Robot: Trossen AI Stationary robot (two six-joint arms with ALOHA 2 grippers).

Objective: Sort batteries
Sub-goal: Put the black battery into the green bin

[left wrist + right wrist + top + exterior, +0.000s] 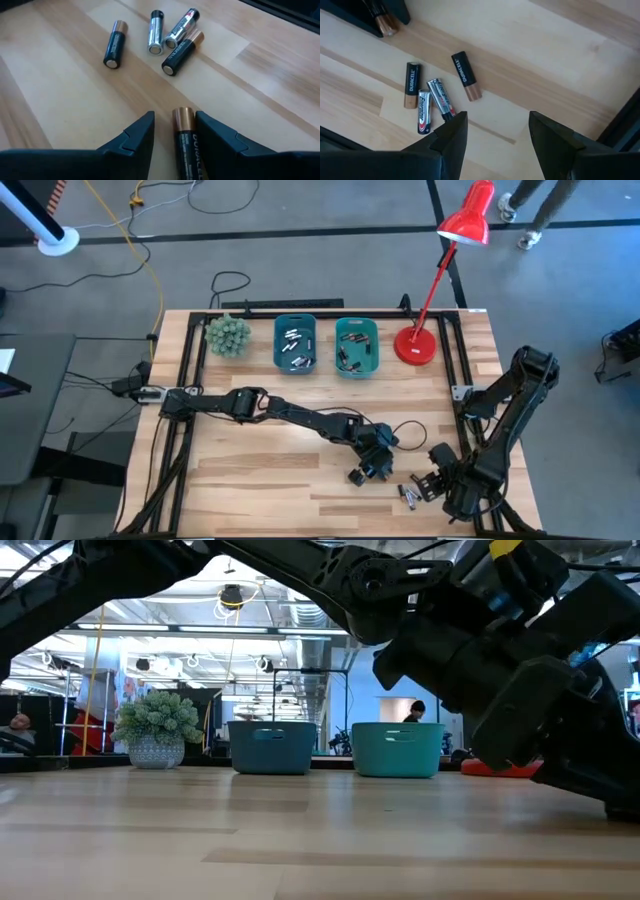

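Red desk lamp point(440, 280), green potted plant point(228, 335), two teal bins point(295, 344) side by side, wooden table point(250, 470)

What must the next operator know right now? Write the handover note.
Left gripper: part open around a Duracell battery at the table's front, not yet carried to a bin.
Right gripper: open, empty, over the loose pile.
Four loose batteries lie on the wood by the right gripper: two silver, two black-and-copper.
Done: the left teal bin and the right teal bin already hold several batteries each.
Left: grip and bin the cell between the left fingers, then the four loose ones.
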